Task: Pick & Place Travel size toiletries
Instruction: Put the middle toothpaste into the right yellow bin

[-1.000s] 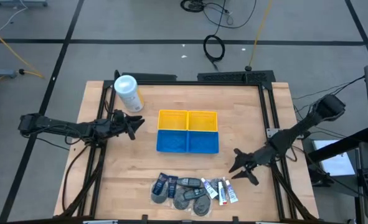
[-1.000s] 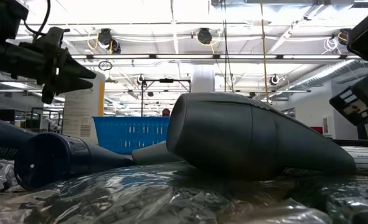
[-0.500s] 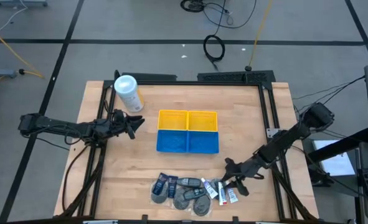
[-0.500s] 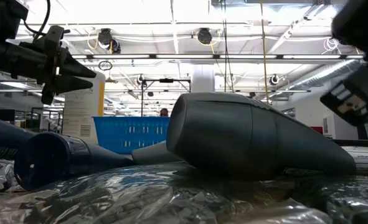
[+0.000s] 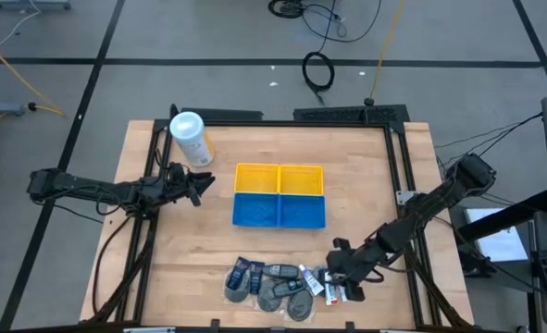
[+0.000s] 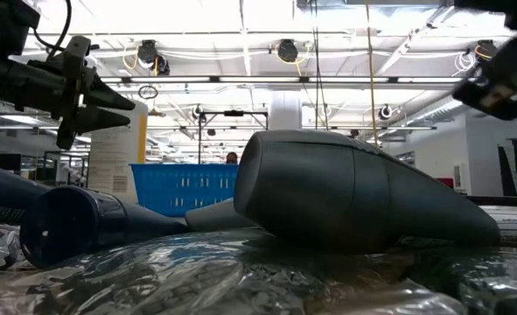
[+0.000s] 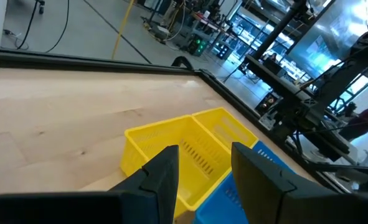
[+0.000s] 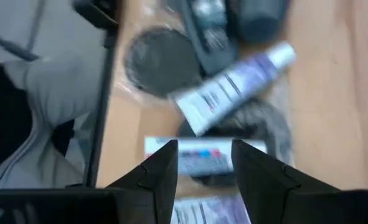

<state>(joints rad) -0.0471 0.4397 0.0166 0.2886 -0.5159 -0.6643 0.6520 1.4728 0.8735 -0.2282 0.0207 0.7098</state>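
The wooden table (image 5: 162, 240) is the largest thing here, pale planks framed by dark metal rails. At its middle sit two ribbed plastic trays side by side, touching: the yellow tray (image 5: 279, 178) on the far side and the blue tray (image 5: 279, 211) on the near side, each split into compartments. A tall white cylindrical canister (image 5: 189, 138) with a yellow label stands at the far left corner.

The left arm reaches in from the left edge; the left gripper (image 5: 199, 186) hangs just left of the yellow tray, near the canister, its dark fingers apart with nothing between them, the yellow tray showing through the gap in the left wrist view.

The right arm stretches from the right edge toward the near side. The right gripper (image 5: 341, 285) hovers over the right end of the toiletries, its two fingers (image 8: 152, 174) spread apart and empty, straddling a white tube (image 8: 203, 156) lying flat below.

The travel size toiletries (image 5: 287, 280) lie in a crowded cluster along the near edge, well clear of the trays: dark blue packets (image 5: 246, 274) at the left, grey round pieces (image 8: 160, 60) in crinkled clear wrap, and slim white printed tubes (image 8: 233, 86) at the right. Several overlap, so neighbours press close around the tube under the gripper.
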